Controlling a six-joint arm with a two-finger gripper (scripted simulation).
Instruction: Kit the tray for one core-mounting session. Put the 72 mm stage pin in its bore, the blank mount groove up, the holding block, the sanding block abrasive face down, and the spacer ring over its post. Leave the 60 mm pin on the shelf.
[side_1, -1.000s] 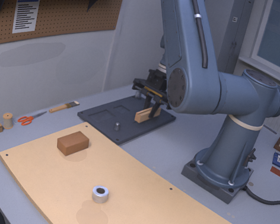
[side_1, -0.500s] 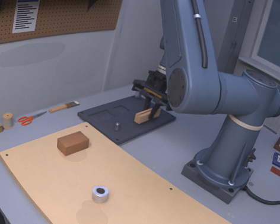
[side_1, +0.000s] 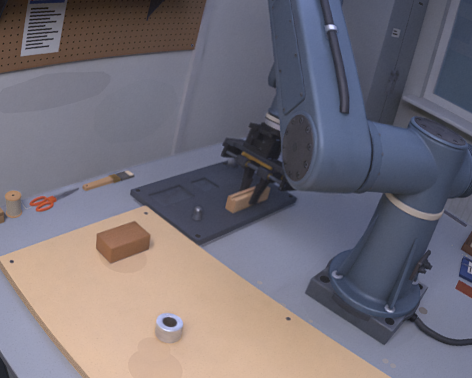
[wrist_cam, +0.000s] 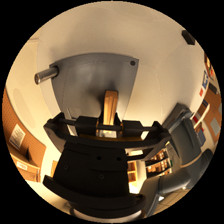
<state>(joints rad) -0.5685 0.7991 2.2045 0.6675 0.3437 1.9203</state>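
Observation:
The far right part of the dark tray (side_1: 212,200) is hidden behind my arm. My gripper (side_1: 253,187) is clamped on a tan wooden block (side_1: 245,200) (wrist_cam: 110,109), which sits level at the tray's right side; the fingers grip its two sides in the wrist camera. A short metal post (side_1: 197,213) (wrist_cam: 46,74) stands on the tray's near edge. Two empty recesses lie in the tray's left part. On the wooden shelf board (side_1: 165,300) sit a brown block (side_1: 123,241) and a metal spacer ring (side_1: 169,327), well apart. I see a metal pin near my gripper.
Scissors (side_1: 50,200), a brush (side_1: 107,180) and a thread spool (side_1: 13,202) lie on the bench left of the tray. My arm's base (side_1: 370,300) stands to the right, with a cable trailing from it.

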